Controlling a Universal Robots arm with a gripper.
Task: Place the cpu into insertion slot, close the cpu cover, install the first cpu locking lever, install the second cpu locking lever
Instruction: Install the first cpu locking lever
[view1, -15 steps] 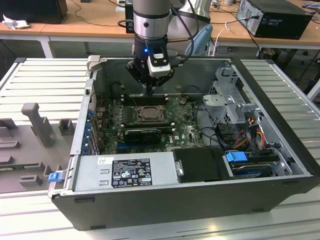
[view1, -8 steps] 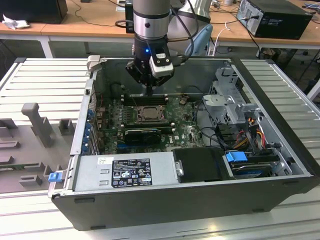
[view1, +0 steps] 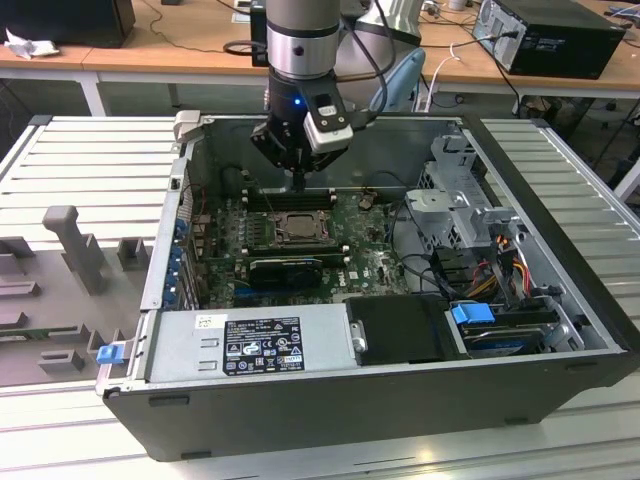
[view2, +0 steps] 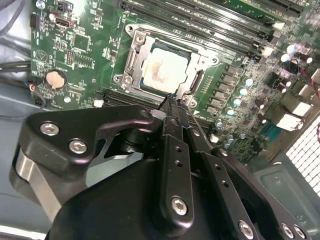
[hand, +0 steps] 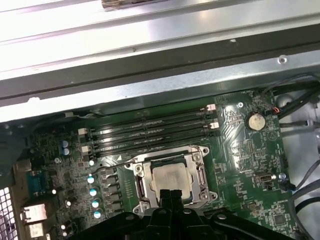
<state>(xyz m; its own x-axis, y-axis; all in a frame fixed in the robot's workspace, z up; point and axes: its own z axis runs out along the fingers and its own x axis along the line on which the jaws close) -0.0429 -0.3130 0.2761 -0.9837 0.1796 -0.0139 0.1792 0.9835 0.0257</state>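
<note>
Hovering beside the silvery metal frame cover (view2: 131, 56) shut over the pale square chip (view2: 164, 70), my black pincer (view2: 175, 104) is closed on nothing, probably to press.

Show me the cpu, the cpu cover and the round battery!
cpu (view2: 165, 70): second wrist view, top face.
cpu cover (view2: 133, 57): second wrist view, frame bar.
round battery (view2: 55, 79): second wrist view, flat face.

bg: wood desks (view1: 190, 45) at rear | ribbed metal bench (view1: 90, 160) — evenly lit
</note>
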